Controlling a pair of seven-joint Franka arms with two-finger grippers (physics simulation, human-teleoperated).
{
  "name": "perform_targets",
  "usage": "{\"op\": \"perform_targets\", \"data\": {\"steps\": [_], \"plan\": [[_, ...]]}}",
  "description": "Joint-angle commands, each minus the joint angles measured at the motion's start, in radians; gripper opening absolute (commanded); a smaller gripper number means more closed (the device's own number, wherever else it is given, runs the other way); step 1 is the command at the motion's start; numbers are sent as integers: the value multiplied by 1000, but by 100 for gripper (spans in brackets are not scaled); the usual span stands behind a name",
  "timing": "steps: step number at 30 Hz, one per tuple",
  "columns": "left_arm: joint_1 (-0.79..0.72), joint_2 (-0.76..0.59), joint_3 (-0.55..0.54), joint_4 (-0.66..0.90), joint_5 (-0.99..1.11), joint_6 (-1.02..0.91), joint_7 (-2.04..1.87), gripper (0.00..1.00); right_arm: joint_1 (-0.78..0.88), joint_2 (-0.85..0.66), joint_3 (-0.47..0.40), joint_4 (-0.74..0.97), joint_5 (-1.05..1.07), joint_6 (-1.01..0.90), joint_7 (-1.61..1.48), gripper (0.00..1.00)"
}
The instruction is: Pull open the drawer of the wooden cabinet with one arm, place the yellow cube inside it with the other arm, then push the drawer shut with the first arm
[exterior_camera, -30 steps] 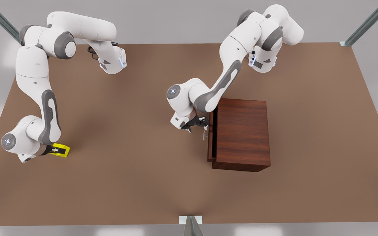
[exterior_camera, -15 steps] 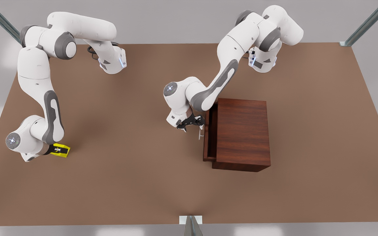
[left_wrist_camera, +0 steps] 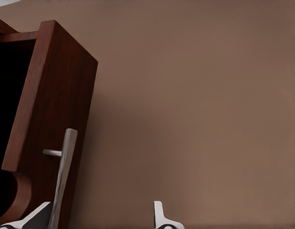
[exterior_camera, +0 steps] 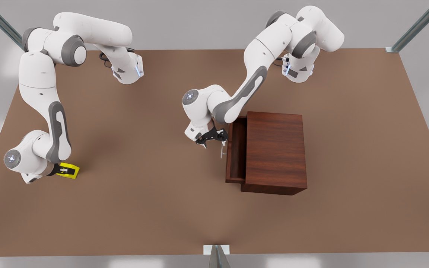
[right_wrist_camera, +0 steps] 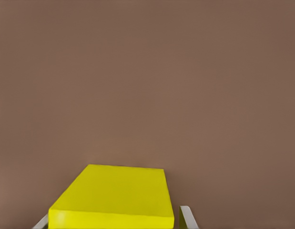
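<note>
At about eight o'clock in the front view, nearest the camera side, the right pincer (exterior_camera: 62, 171) is low at the brown surface (exterior_camera: 143, 208) with its fingers (right_wrist_camera: 186, 217) open on either side of the yellow cube (exterior_camera: 69, 171), which rests on the surface, well apart from the cabinet. Near the centre, the left pincer (exterior_camera: 214, 138) is at the thin silver handle (exterior_camera: 222, 149); its fingers (left_wrist_camera: 159, 217) stand apart, one beside the bar. The drawer (exterior_camera: 235, 152) juts partway out of the wooden cabinet (exterior_camera: 276, 150) toward nine o'clock, its inside open. The cabinet stands right of centre, at about three o'clock.
</note>
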Motion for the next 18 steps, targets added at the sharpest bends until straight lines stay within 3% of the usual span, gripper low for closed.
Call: {"op": "perform_targets", "data": {"steps": [1, 9, 18], "plan": [[-4, 0, -2, 0, -2, 18, -19, 100, 1, 1, 0, 0, 4, 5, 4, 91], [-18, 1, -2, 7, -2, 32, -30, 100, -1, 1, 0, 0, 5, 7, 17, 78], [-38, -17, -14, 15, -11, -37, -25, 100, 1, -62, 2, 4, 8, -42, 40, 76]]}}
